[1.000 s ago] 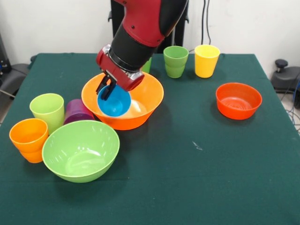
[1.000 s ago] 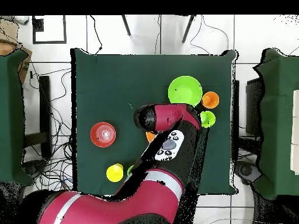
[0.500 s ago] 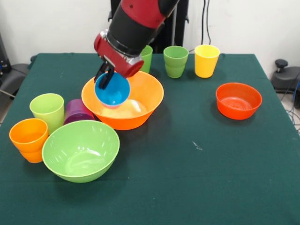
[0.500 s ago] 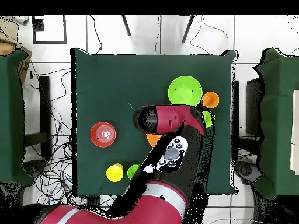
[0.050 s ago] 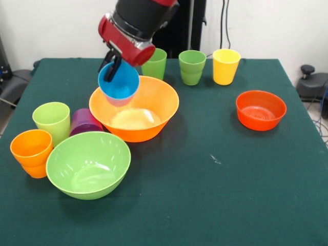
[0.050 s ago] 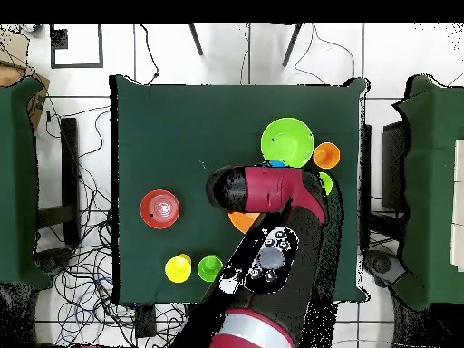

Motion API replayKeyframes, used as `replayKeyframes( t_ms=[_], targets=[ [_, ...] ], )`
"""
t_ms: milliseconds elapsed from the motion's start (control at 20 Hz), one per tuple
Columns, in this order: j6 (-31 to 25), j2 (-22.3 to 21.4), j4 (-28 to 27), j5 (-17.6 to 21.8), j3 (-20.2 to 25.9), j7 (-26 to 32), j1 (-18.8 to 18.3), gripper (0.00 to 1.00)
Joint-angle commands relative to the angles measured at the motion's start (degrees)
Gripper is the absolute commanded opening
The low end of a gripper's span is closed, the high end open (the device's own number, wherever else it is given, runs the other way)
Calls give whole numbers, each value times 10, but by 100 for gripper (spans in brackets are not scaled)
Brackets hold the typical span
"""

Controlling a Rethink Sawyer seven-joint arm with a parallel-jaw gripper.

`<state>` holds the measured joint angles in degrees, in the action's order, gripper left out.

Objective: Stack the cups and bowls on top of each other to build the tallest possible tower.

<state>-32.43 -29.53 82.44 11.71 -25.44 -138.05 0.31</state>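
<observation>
Gripper (image 5: pixel 114 64) is seen clamped on blue cup (image 5: pixel 119 83) above orange bowl (image 5: pixel 137 110) from the front; overhead, both are largely hidden by the arm (image 6: pixel 272 195).

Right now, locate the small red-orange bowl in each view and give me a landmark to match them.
Front view: the red-orange bowl sits alone at the right, on the green table.
Overhead view: the same bowl lies at the left, midway up the table.
Shared landmark: the yellow cup stands nearest it, toward the robot's side.
</observation>
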Motion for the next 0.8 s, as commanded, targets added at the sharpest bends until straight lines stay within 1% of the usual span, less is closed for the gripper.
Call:
replayKeyframes(
  t_ms=[50,250,350,400,500,800],
  targets=[
    [27,-12,33,36,20,-13,15,0],
    [68,0,35,29,7,-51,23,0],
    [83,14,31,30,-10,-69,35,0],
    [83,23,25,34,-23,-74,45,0],
    [88,39,19,32,-36,-78,52,0],
    [121,58,21,15,-58,-86,64,0]
  ],
)
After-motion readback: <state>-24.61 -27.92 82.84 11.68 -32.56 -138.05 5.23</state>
